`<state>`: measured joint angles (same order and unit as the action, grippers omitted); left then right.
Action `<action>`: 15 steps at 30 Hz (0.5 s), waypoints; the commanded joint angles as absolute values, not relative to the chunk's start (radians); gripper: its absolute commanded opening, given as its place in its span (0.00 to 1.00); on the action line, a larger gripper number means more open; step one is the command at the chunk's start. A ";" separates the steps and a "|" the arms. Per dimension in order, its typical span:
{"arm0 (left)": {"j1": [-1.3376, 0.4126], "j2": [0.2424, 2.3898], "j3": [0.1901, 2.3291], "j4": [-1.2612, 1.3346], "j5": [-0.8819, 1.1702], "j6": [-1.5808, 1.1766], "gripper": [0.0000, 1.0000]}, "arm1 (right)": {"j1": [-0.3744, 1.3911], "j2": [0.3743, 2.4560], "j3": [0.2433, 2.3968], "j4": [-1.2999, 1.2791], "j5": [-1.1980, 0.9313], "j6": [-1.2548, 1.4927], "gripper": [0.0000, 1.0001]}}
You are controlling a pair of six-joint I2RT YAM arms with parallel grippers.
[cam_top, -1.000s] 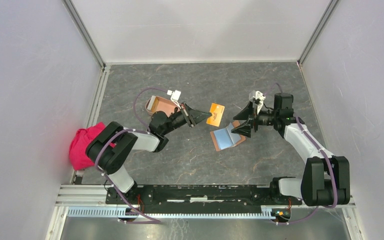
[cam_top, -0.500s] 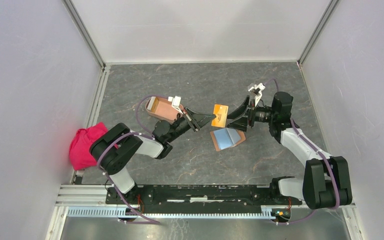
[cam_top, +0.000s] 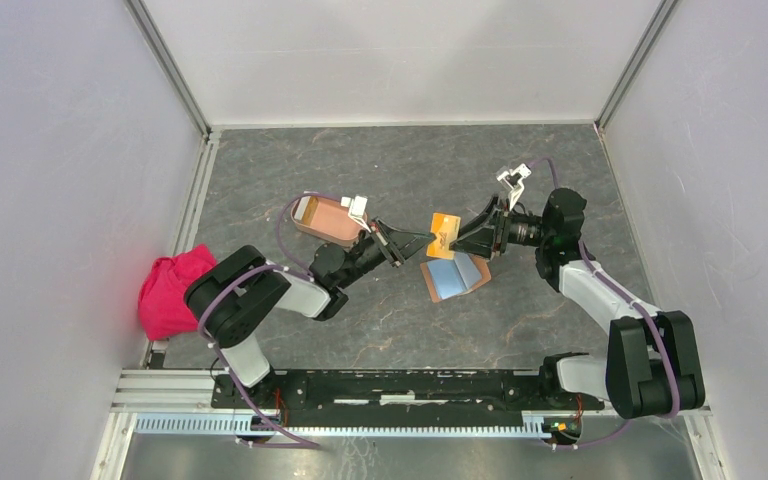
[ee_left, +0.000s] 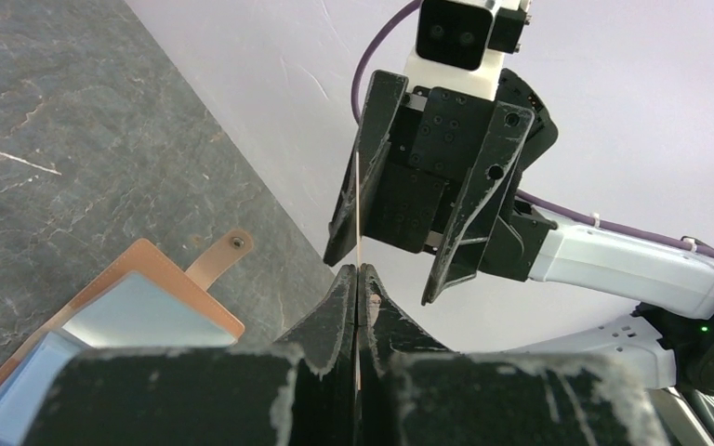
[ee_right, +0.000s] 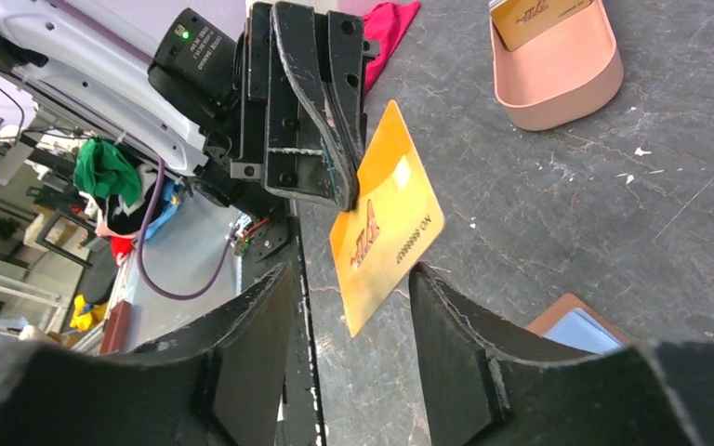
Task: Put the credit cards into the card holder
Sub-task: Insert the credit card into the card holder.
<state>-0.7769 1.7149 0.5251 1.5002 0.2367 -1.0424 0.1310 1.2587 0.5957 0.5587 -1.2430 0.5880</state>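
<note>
Orange card (ee_right: 386, 223) pinched at edge by closed left gripper (ee_left: 358, 283), held aloft. Right gripper (cam_top: 465, 240) spread wide, empty, beside card. Transfer in hand; carry to card holder (ee_right: 558, 88) judged required next.

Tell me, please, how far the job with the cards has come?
Done: no card is seen in the card holder yet. In hand: the left gripper pinches an orange card in the air, and the open right gripper brackets it without gripping. Left: that card and the cards in the pink tray.
</note>
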 commanded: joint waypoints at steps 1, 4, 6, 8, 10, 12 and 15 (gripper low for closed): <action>-0.785 1.734 0.538 1.626 0.216 -1.046 0.02 | 0.136 1.270 0.590 0.647 -1.219 0.652 0.52; -0.788 1.738 0.542 1.626 0.217 -1.048 0.02 | 0.136 1.277 0.587 0.654 -1.216 0.664 0.43; -0.788 1.740 0.543 1.627 0.218 -1.049 0.02 | 0.136 1.280 0.586 0.658 -1.215 0.670 0.36; -0.789 1.742 0.543 1.626 0.218 -1.051 0.02 | 0.136 1.282 0.586 0.659 -1.214 0.671 0.25; -0.790 1.744 0.542 1.627 0.218 -1.052 0.03 | 0.136 1.288 0.588 0.659 -1.215 0.671 0.13; -0.790 1.744 0.541 1.625 0.217 -1.053 0.04 | 0.136 1.293 0.589 0.659 -1.217 0.672 0.02; -0.790 1.742 0.535 1.625 0.210 -1.056 0.14 | 0.136 1.294 0.589 0.658 -1.217 0.666 0.00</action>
<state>-0.7830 1.7363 0.5251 1.5127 0.2337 -1.0428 0.1307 1.2919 0.5903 0.6086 -1.2118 0.6716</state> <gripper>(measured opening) 0.078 0.010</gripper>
